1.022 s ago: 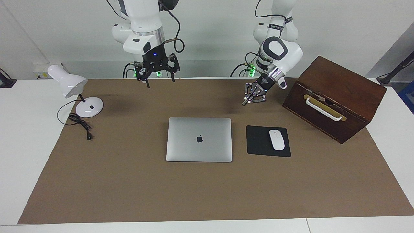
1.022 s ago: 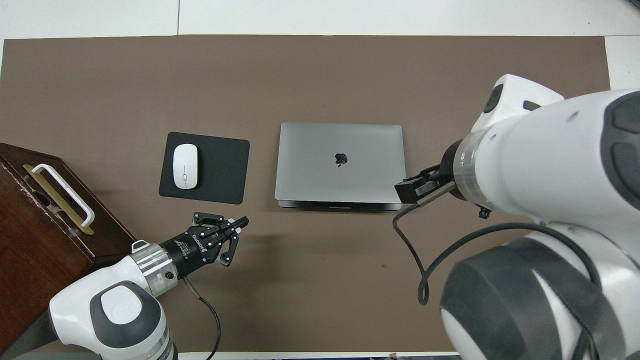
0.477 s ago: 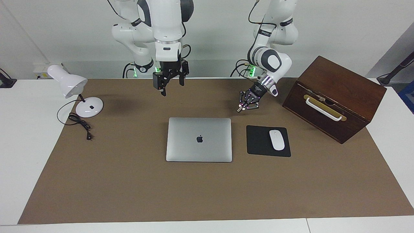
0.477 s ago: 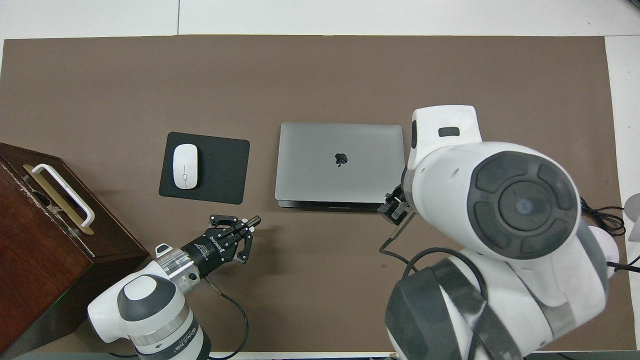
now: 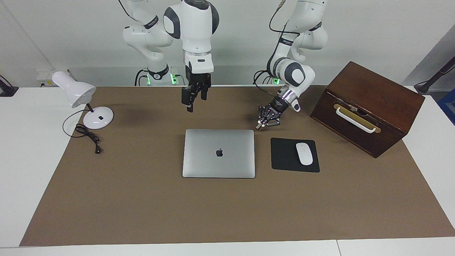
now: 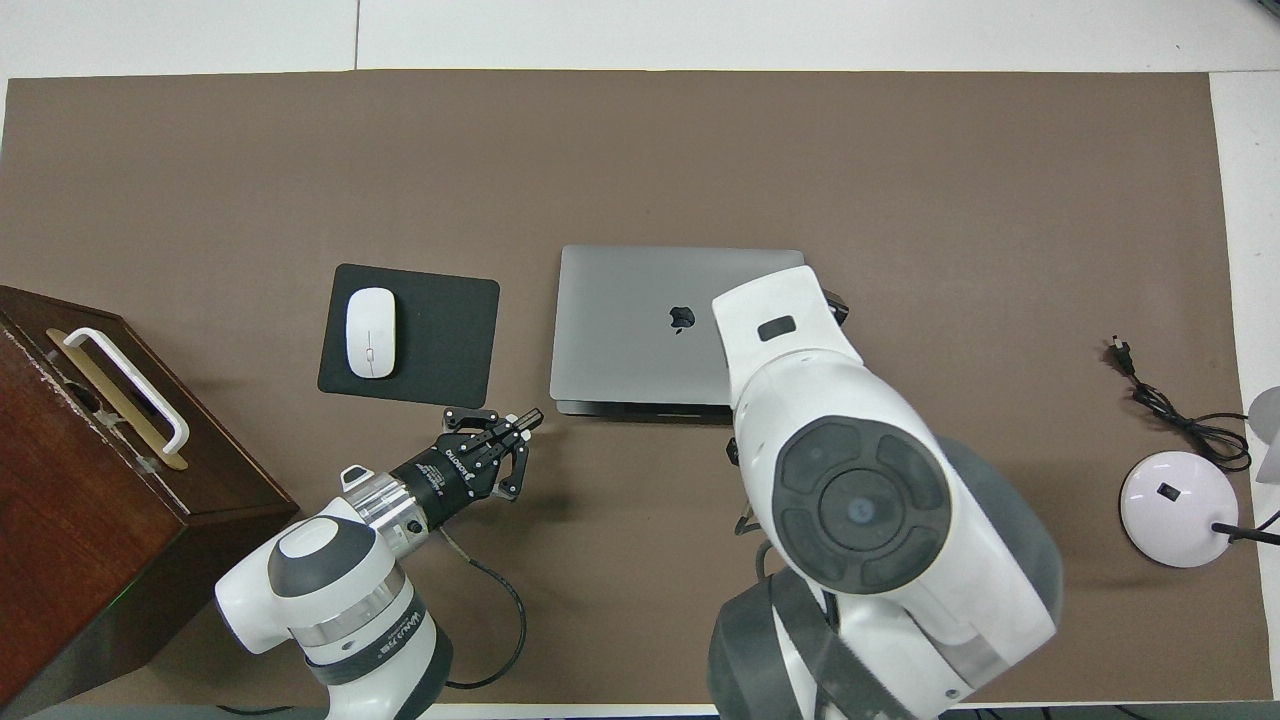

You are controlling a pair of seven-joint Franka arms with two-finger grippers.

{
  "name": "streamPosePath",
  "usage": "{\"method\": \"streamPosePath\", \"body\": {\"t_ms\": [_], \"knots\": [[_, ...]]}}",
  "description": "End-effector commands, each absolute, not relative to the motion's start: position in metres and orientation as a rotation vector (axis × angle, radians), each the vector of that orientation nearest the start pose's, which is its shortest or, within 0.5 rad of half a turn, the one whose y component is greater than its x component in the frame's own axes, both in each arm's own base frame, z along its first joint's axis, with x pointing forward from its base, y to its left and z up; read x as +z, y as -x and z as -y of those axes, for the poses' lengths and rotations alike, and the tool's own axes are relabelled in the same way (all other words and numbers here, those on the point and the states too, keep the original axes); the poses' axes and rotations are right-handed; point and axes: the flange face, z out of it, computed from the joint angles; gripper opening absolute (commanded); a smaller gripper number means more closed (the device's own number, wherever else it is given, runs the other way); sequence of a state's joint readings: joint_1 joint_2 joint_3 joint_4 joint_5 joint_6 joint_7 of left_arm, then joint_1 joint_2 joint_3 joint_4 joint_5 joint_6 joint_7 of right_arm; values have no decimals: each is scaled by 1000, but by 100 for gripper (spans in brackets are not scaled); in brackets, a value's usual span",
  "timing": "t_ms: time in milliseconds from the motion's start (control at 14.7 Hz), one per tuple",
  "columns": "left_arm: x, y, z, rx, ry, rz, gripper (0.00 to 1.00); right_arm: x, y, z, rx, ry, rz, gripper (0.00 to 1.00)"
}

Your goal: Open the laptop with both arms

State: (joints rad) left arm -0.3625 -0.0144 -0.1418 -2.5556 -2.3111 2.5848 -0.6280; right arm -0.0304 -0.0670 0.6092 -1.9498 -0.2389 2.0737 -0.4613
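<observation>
Left gripper, fingertips pinched shut & empty, hangs by closed MacBook corner nr mouse pad. Right gripper, fingers spread, empty, over mat nr laptop's robot-side edge.

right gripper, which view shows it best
The facing view: the right gripper hangs in plain sight over the brown mat, just short of the laptop, jaws open. In the overhead view the right arm's own white body covers it almost entirely, along with one corner of the laptop.
</observation>
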Motion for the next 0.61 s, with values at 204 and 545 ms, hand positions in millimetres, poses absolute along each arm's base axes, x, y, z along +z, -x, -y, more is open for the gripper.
{"method": "streamPosePath", "body": {"t_ms": [204,545], "knots": [[240,-404,219,-645,-883,-1960,0,476,-456,-326,-379,2686,2161,97],[237,-417,226,-643,-862,-1961,0,448,-447,-334,-392,2623,2258,94]]}}
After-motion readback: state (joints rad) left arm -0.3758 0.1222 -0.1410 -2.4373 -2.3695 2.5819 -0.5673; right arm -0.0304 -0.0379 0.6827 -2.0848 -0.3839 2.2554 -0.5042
